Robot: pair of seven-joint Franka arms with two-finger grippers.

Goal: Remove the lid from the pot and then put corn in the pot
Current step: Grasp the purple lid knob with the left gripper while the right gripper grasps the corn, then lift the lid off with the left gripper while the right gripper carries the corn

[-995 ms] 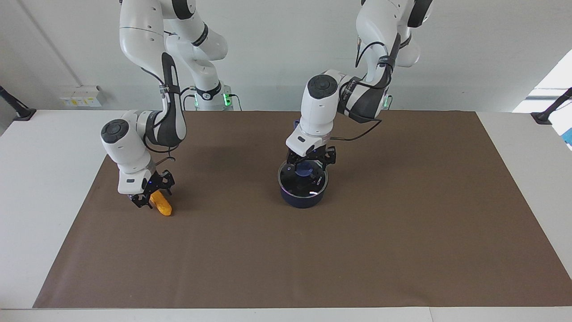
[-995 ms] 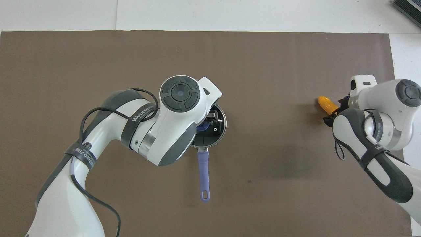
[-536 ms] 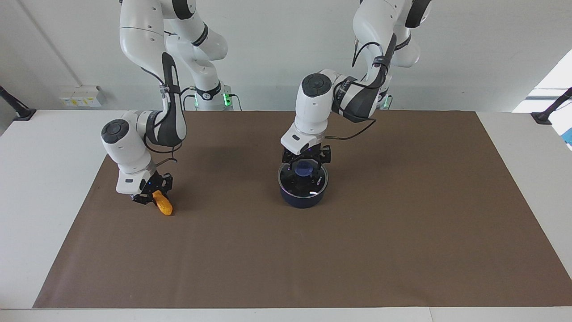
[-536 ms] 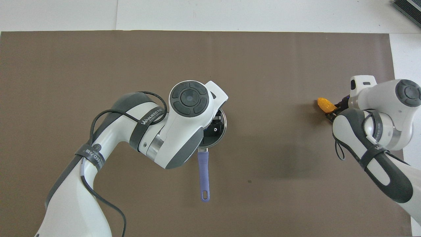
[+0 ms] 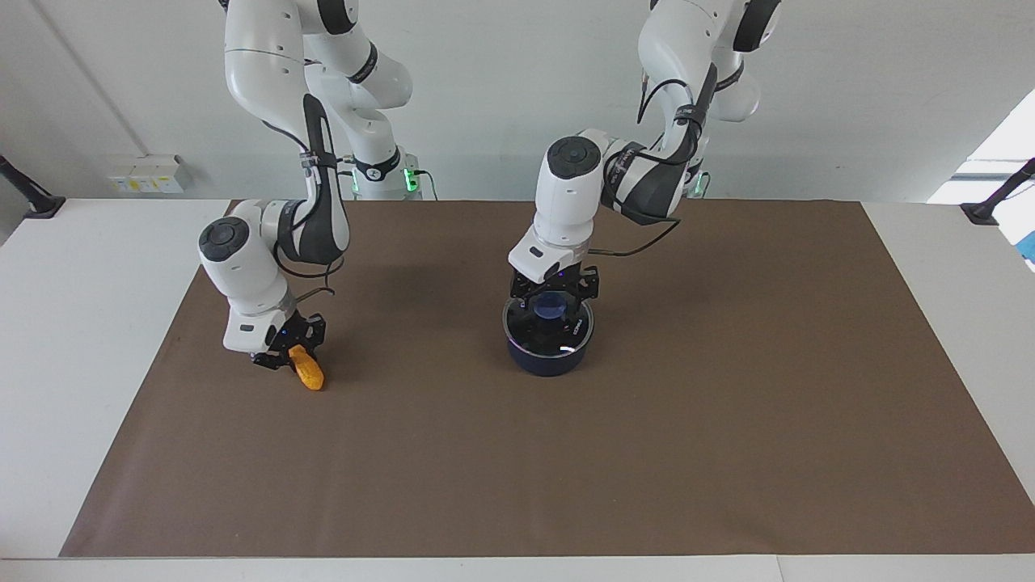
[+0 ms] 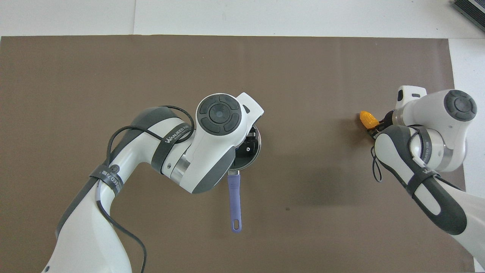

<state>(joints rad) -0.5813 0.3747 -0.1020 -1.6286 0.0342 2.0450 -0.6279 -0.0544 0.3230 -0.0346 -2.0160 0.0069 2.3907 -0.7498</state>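
The dark blue pot (image 5: 548,357) stands mid-mat with the glass lid (image 5: 568,331) on it and its blue handle (image 6: 234,197) pointing toward the robots. My left gripper (image 5: 553,301) is down at the lid's blue knob (image 5: 552,305), and the lid rests on the pot. In the overhead view the left wrist covers most of the lid (image 6: 254,151). My right gripper (image 5: 293,352) is shut on the orange corn (image 5: 309,370), held tilted low over the mat toward the right arm's end. The corn's tip shows in the overhead view (image 6: 368,118).
A brown mat (image 5: 647,444) covers most of the white table (image 5: 73,323). A dark flat object (image 6: 470,9) lies at the table's corner farthest from the robots, at the right arm's end.
My right gripper has closed on the corn and carried it a little toward the pot. My left gripper has settled over the lid's knob and barely moved since.
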